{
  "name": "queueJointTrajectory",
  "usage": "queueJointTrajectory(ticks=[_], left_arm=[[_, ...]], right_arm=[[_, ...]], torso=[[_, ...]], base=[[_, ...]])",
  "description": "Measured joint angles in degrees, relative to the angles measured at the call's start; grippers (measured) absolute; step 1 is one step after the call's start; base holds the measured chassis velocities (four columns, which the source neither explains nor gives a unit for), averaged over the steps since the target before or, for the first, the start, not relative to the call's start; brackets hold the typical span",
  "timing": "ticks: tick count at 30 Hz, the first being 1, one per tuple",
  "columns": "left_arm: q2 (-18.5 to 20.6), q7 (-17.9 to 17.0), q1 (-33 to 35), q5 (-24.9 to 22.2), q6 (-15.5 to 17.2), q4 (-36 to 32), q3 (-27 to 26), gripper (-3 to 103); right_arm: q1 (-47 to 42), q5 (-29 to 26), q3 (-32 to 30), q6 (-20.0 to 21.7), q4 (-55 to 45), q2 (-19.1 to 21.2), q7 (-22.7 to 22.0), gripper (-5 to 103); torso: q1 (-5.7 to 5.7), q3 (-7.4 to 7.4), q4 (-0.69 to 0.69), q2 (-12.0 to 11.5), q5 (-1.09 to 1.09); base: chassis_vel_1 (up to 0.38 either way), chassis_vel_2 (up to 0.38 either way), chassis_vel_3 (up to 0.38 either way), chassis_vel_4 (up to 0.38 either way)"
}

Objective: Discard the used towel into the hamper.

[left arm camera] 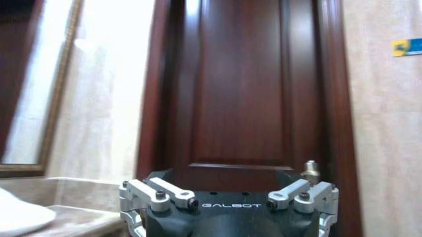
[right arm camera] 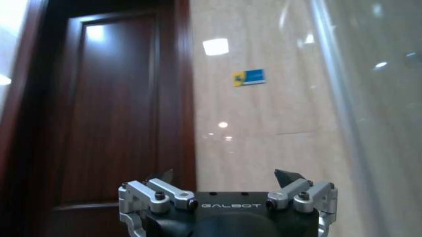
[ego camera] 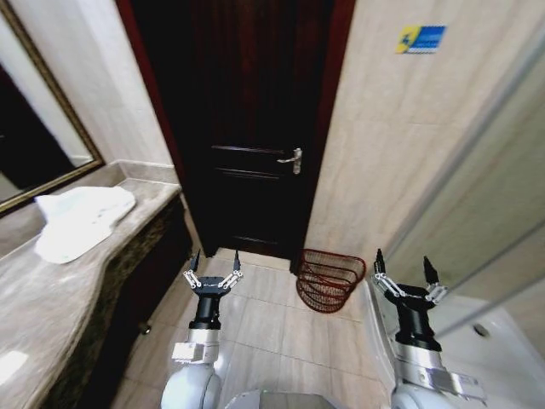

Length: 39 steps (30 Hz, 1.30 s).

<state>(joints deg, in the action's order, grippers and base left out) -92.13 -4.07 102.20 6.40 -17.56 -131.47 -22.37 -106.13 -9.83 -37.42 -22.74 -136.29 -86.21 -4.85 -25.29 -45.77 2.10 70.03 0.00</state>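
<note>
The hamper (ego camera: 330, 279) is a small reddish-brown wire basket with thin ribs, tipped toward the room, sitting on the tiled floor against the beige wall just right of the dark wooden door (ego camera: 247, 128). It lies between the two raised grippers: at about two o'clock from the left gripper (ego camera: 215, 264), at nine o'clock from the right gripper (ego camera: 402, 267). Both have fingers spread wide, holding nothing. The white towel (ego camera: 78, 220) lies crumpled on the marble counter (ego camera: 51, 298), well left, at ten o'clock from the left gripper. The right wrist view catches a blue-yellow wall sticker (right arm camera: 248, 77); the left wrist view catches the towel's edge (left arm camera: 20, 215).
</note>
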Motion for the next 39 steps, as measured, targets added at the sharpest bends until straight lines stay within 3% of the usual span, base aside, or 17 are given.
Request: queueJointTrajectory(ticks=[8,39], left_arm=[[0.0,-0.01,0.2,0.09,-0.26,-0.05,0.08,100],[0.0,-1.75,0.4,0.29,-0.72,0.35,0.31,100]], right_arm=[[-0.19,0.42,0.09,1.88,-0.55,0.05,-1.83,100],[-0.7,1.63,0.35,1.79,-0.51,-0.09,-0.41,100]], torso=[[0.0,0.0,0.0,0.0,0.0],[0.0,0.0,0.01,-0.01,0.0]], base=[[0.136,0.122,0.129,0.131],[0.12,0.116,0.118,0.113]])
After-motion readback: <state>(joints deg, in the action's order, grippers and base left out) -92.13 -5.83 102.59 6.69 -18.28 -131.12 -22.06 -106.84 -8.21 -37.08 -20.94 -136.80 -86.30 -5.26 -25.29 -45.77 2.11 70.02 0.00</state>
